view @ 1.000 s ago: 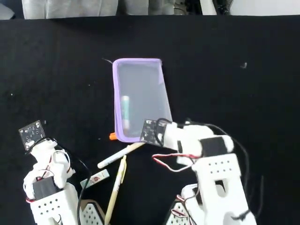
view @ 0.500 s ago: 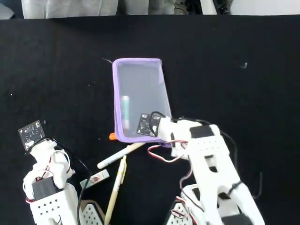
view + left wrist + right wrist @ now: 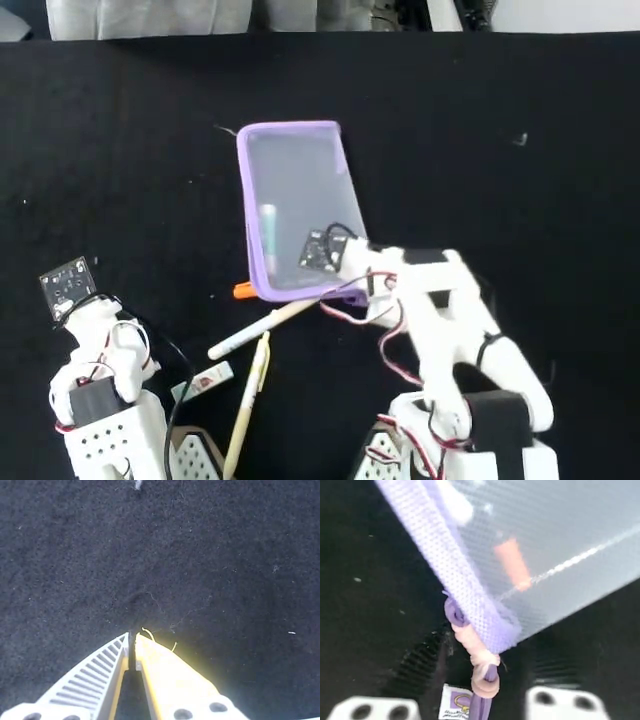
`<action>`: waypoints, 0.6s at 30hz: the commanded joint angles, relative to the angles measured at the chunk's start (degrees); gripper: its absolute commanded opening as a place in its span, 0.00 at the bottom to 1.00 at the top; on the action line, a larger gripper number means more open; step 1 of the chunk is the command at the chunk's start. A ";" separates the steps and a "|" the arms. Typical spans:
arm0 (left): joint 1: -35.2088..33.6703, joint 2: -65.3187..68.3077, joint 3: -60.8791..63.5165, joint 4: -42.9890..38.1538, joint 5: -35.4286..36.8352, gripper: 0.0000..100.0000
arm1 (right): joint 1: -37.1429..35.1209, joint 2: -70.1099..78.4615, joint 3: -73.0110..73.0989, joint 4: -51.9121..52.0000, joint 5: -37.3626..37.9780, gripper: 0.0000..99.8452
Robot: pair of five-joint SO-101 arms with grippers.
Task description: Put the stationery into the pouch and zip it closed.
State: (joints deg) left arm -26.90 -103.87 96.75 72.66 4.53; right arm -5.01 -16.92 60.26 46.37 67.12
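The pouch [image 3: 297,195] is translucent with a purple edge and lies flat on the black table [image 3: 520,200], with a pale stick [image 3: 267,235] inside. My right gripper [image 3: 342,284] is at its near right corner. In the right wrist view the purple mesh edge [image 3: 465,595] ends in a zipper pull [image 3: 481,677] on a pinkish cord, and the right gripper [image 3: 487,652] stands open with a dark finger on either side. A white pen [image 3: 255,331], a yellow pen [image 3: 246,398], a small eraser [image 3: 205,380] and an orange piece [image 3: 241,291] lie in front of the pouch. My left gripper [image 3: 134,639] is shut over bare table.
The left arm [image 3: 95,375] stays folded at the near left corner, beside the eraser. The table's far edge [image 3: 320,36] runs along the back, and black cloth stretches to the right of the pouch.
My right arm has come down at the pouch's near corner. The pouch has turned slightly, its near edge now slanted. The left arm has stayed still.
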 commanded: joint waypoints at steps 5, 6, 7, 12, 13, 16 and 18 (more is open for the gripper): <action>-0.22 -0.35 0.66 0.26 0.35 0.03 | 8.88 0.66 -13.23 7.30 -0.53 0.02; -0.22 -0.35 0.66 0.26 0.35 0.03 | 9.49 0.57 -15.08 8.53 -0.70 0.02; -0.22 -0.35 0.66 0.26 0.35 0.03 | 10.11 0.57 -16.92 9.93 -0.70 0.01; -0.22 -0.35 0.66 0.26 0.35 0.03 | 12.48 0.57 -29.05 19.43 -0.79 0.01; -0.22 -0.35 0.66 0.26 0.35 0.03 | 12.92 0.57 -31.69 21.27 -0.79 0.01; -0.22 -0.35 0.66 0.26 0.35 0.03 | 13.98 0.57 -40.04 26.73 -0.79 0.01; -0.22 -0.35 0.66 0.26 0.35 0.03 | 14.77 0.57 -46.02 29.80 -0.79 0.01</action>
State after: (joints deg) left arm -26.90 -103.87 96.75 72.66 4.53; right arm 7.74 -15.87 27.12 70.46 66.95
